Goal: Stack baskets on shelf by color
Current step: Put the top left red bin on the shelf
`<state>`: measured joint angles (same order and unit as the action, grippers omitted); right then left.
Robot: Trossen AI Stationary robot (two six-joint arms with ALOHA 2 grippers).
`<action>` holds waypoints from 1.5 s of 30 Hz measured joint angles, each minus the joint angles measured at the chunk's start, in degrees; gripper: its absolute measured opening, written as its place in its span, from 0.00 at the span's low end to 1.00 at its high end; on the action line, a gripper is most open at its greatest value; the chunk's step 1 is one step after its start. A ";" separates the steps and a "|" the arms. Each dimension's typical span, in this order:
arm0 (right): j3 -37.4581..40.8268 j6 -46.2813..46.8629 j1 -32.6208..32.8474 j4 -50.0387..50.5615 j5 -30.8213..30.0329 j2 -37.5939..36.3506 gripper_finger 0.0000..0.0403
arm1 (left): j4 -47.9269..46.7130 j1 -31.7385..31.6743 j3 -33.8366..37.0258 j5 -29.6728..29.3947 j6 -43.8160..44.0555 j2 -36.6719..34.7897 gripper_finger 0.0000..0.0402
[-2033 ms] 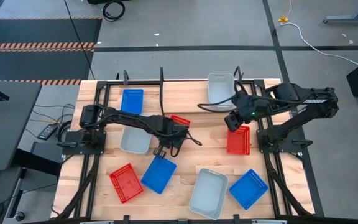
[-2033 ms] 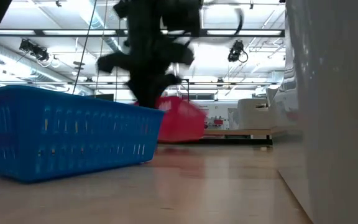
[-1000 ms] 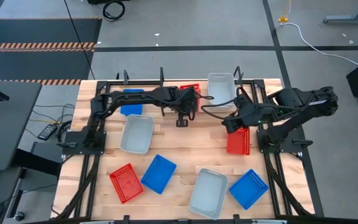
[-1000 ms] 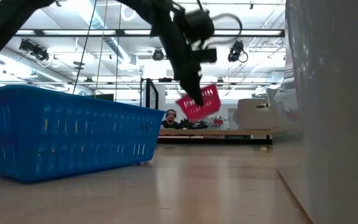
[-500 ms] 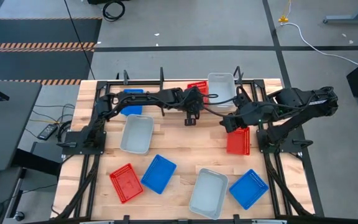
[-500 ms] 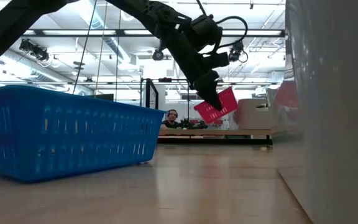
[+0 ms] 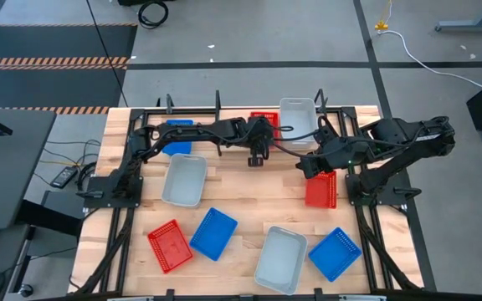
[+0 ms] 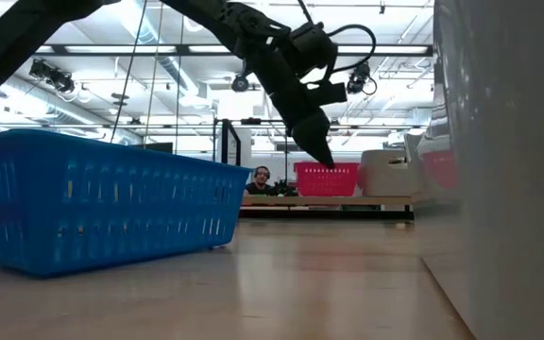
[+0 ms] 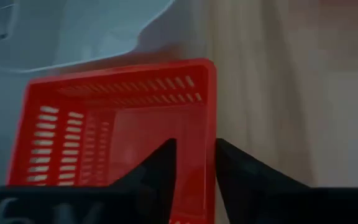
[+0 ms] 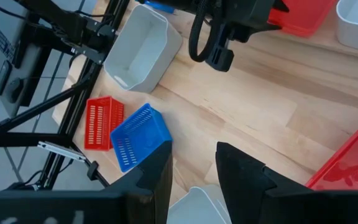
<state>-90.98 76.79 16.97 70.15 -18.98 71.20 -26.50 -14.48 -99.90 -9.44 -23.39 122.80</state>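
Left wrist view, left claw (image 9: 192,163) open astride red basket (image 9: 117,124) wall, on shelf (image 7: 224,125)

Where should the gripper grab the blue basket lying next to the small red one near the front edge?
Grip a short-end wall of the blue basket from straight above: it lies open side up and skewed, its thin rim bare, and the red basket sits close along one long side.

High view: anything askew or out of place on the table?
Yes. Several baskets lie loose and rotated on the front of the table, not on the shelf: a red basket, two blue ones and a pale one. Nothing looks spilled or damaged.
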 joint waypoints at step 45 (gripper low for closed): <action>0.00 -10.84 -1.75 -4.13 -4.48 0.00 0.32 | -18.38 -2.93 0.04 -2.78 13.74 -1.33 0.29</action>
<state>-90.98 65.95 15.22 66.02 -23.47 71.20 -44.88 -17.41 -99.85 -12.21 -9.65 121.47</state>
